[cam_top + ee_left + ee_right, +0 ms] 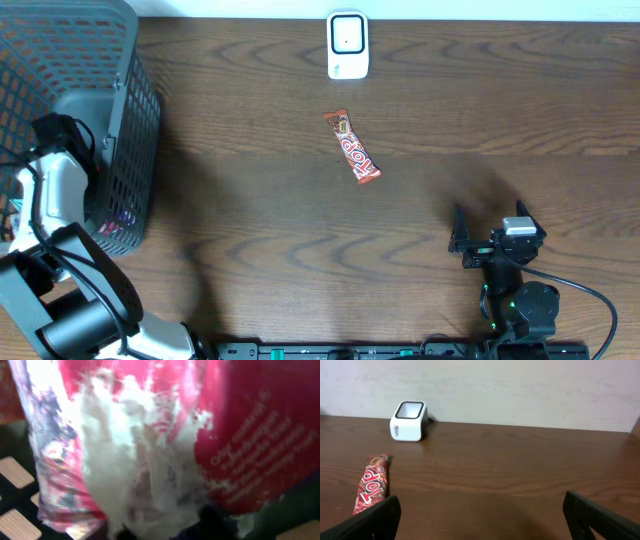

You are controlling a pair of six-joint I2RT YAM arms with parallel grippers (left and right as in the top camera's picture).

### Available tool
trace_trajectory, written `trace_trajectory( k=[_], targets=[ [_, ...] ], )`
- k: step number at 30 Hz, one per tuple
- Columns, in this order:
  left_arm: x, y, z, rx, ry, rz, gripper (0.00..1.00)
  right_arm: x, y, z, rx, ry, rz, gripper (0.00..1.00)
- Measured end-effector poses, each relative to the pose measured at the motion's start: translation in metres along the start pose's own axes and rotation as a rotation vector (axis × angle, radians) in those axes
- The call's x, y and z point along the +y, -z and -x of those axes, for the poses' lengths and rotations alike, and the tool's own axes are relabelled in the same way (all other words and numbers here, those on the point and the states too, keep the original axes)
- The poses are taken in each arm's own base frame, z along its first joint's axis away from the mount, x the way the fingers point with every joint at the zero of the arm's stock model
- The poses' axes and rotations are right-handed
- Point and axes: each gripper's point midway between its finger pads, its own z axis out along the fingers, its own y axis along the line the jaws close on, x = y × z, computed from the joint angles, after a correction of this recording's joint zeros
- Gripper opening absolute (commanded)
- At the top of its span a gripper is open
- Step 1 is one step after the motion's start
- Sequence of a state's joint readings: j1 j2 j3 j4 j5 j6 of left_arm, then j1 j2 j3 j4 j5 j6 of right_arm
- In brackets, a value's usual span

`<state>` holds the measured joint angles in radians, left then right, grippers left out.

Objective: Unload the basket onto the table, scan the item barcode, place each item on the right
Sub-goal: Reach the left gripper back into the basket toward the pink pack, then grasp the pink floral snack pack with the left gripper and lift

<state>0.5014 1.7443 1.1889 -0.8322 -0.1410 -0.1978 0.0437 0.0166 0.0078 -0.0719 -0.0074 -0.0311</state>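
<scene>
Dark wood-grain table (420,90) is seen in the wider views, with a grey mesh basket (130,110) stood at its left end. Inside that basket lies a red-and-pink plastic packet (240,435), taken here to be the item meant for scanning. It is pressed so close to the left wrist camera that the frame is filled by it, and the mesh floor is glimpsed beneath it at lower left.

Trouble is judged most likely from the slack, crinkled film. Only a loose fold may be pinched, so that the packet slips free on the lift. The mesh may also be snagged, or the barcode, which is not seen, may be presented facing away from the reader.

The packet's long axis cannot be told at this range. Only its white print is made out, running diagonally and rising to the right in the wrist view.

The left arm (50,190) is reached down into the basket. The left gripper's jaws are partly shown at the bottom of the left wrist view, but whether anything is gripped cannot be told.

Further out, a red candy bar (354,147) is laid flat mid-table, its long axis diagonal, with the far end turned roughly toward the white scanner (348,45), well apart from it. The right gripper (488,225) is held low at the near right, spread wide and empty.
</scene>
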Motion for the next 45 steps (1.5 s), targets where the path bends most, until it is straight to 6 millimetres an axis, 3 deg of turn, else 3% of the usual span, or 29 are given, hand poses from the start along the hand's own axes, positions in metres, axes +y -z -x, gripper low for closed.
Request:
trace_trajectory(
  k=[2,3,12,15,18,19,22,24,25,26,28,30,33,39,42,45],
  targets=[
    [0.001,0.000,0.001,-0.009,-0.001,0.003,0.19,0.000,0.000,0.000,0.000,0.000,0.000,0.99],
    [0.001,0.000,0.002,-0.012,0.000,0.004,0.08,0.000,0.000,0.000,0.000,0.000,0.000,0.99],
    [0.003,0.006,0.006,-0.026,0.000,0.009,0.07,0.000,0.000,0.000,0.000,0.000,0.000,0.99],
    [0.001,0.029,0.025,-0.107,0.020,-0.021,0.07,0.000,0.000,0.000,0.000,0.000,0.000,0.99],
    [0.001,0.089,0.065,-0.326,0.084,-0.094,0.08,0.000,0.000,0.000,0.000,0.000,0.000,0.99],
    [0.003,0.124,0.082,-0.447,0.116,-0.131,0.07,0.000,0.000,0.000,0.000,0.000,0.000,0.99],
    [0.016,0.220,0.106,-0.758,0.195,-0.228,0.07,0.000,0.000,0.000,0.000,0.000,0.000,0.99],
    [0.029,0.282,0.104,-0.941,0.243,-0.288,0.07,0.000,0.000,0.000,0.000,0.000,0.000,0.99],
    [0.035,0.303,0.099,-0.995,0.263,-0.311,0.08,0.000,0.000,0.000,0.000,0.000,0.000,0.99],
    [0.040,0.320,0.093,-1.039,0.282,-0.330,0.15,0.000,0.000,0.000,0.000,0.000,0.000,0.99],
    [0.044,0.336,0.082,-1.069,0.302,-0.355,0.35,0.000,0.000,0.000,0.000,0.000,0.000,0.99],
    [0.037,0.327,0.078,-1.026,0.284,-0.351,0.47,0.000,0.000,0.000,0.000,0.000,0.000,0.99],
    [0.017,0.287,0.080,-0.898,0.199,-0.306,0.66,0.000,0.000,0.000,0.000,0.000,0.000,0.99],
    [-0.013,0.159,0.077,-0.518,0.052,-0.168,0.76,0.000,0.000,0.000,0.000,0.000,0.000,0.99],
    [-0.021,0.114,0.072,-0.386,0.009,-0.125,0.79,0.000,0.000,0.000,0.000,0.000,0.000,0.99],
    [-0.026,0.086,0.066,-0.299,-0.014,-0.098,0.80,0.000,0.000,0.000,0.000,0.000,0.000,0.99]
  ],
)
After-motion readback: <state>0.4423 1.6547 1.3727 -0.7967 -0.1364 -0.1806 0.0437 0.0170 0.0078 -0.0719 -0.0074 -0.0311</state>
